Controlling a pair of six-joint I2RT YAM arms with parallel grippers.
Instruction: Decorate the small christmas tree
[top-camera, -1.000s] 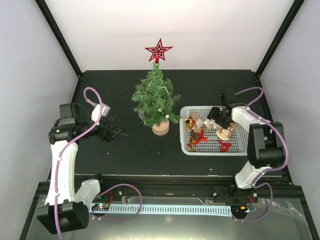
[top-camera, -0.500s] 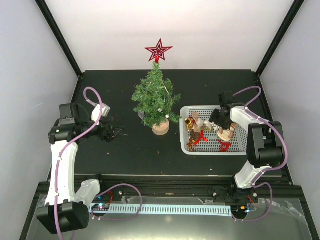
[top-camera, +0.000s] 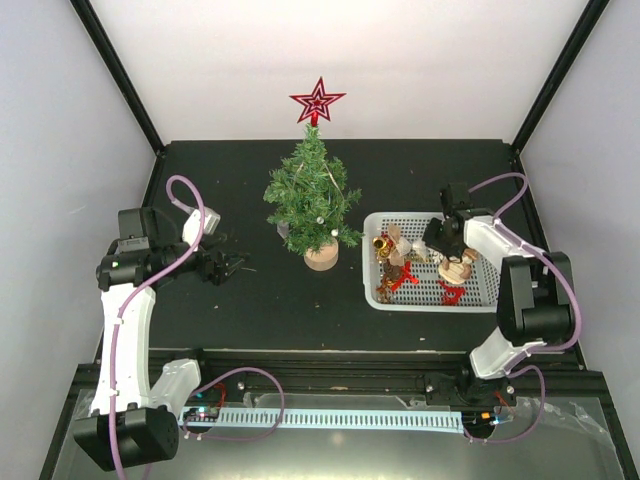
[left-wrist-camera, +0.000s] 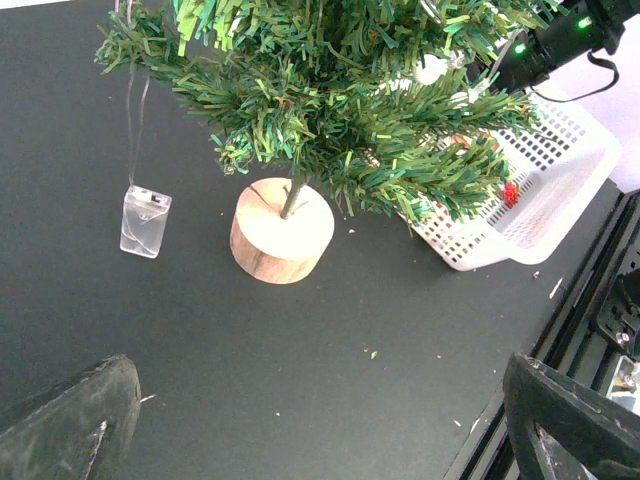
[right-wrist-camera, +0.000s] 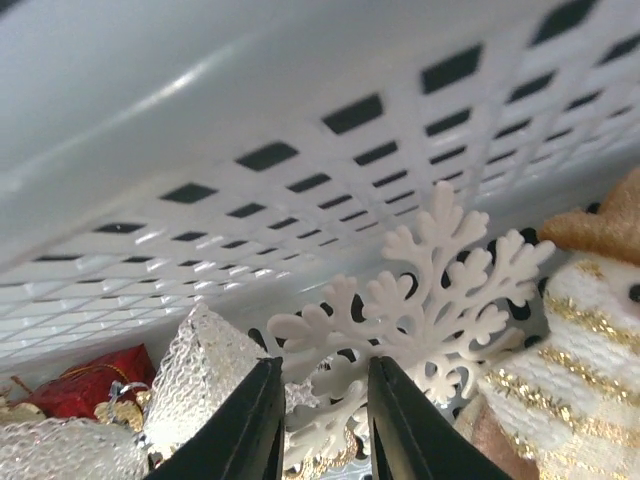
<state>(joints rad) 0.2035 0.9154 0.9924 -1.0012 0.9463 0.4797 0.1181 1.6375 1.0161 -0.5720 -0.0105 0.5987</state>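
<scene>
The black table (top-camera: 250, 310) carries the small christmas tree (top-camera: 312, 198) at its centre, towards the back. The tree stands upright on a round wooden base (left-wrist-camera: 281, 229), with a red star topper (top-camera: 317, 101) on its tip and a few small pale baubles among the branches. A clear battery box (left-wrist-camera: 145, 221) lies just beside the base, hanging by thin wires from the foliage.

To the tree's right sits a white plastic basket (top-camera: 430, 305) of ornaments. The right gripper (right-wrist-camera: 325, 372) is down inside it. Its fingers are drawn close on either side of the lower edge of a white snowflake ornament (right-wrist-camera: 440, 285), apparently pinching it. A silver mesh ornament (right-wrist-camera: 205, 362) and a red gift box (right-wrist-camera: 85, 378) lie beside the snowflake.

The left gripper (top-camera: 232, 266) hovers low over the table, well left of the tree, with its fingers spread wide and nothing between them.

The step in hand looks like picking an ornament. The next move calls for lifting the snowflake clear of the basket wall without snagging its neighbours, then carrying it left to a free branch.
</scene>
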